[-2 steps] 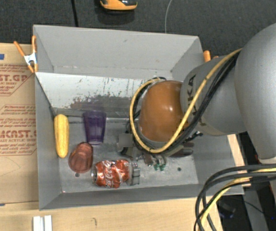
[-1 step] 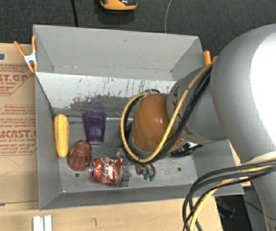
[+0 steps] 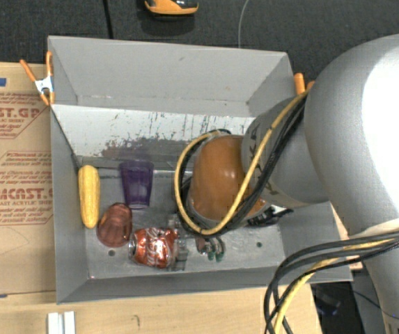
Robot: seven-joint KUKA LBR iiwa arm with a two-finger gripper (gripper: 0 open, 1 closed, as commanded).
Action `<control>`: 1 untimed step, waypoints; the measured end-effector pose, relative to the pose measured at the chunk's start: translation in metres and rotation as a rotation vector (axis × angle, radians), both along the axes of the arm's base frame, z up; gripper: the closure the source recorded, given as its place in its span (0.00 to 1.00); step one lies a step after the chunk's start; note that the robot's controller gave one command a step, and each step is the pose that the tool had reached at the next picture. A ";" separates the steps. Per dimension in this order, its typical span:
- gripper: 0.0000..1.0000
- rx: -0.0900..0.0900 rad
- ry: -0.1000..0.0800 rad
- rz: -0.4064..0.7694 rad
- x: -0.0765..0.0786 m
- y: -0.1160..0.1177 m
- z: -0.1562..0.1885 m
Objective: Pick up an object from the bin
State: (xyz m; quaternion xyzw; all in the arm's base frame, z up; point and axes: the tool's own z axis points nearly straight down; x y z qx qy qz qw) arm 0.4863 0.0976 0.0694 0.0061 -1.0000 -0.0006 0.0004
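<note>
Four things lie left of my gripper; nearest, just beside it on the bin floor, is a crushed red can. Spread or pressed together, I cannot tell; I should centre over the can first

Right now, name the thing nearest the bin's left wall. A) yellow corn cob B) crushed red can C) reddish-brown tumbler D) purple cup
A: the yellow corn cob lies right beside the left wall of the bin, while the reddish-brown tumbler, purple cup and crushed red can all sit further right.
</note>
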 end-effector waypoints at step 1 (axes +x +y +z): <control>1.00 0.000 -0.002 -0.013 0.003 0.010 0.132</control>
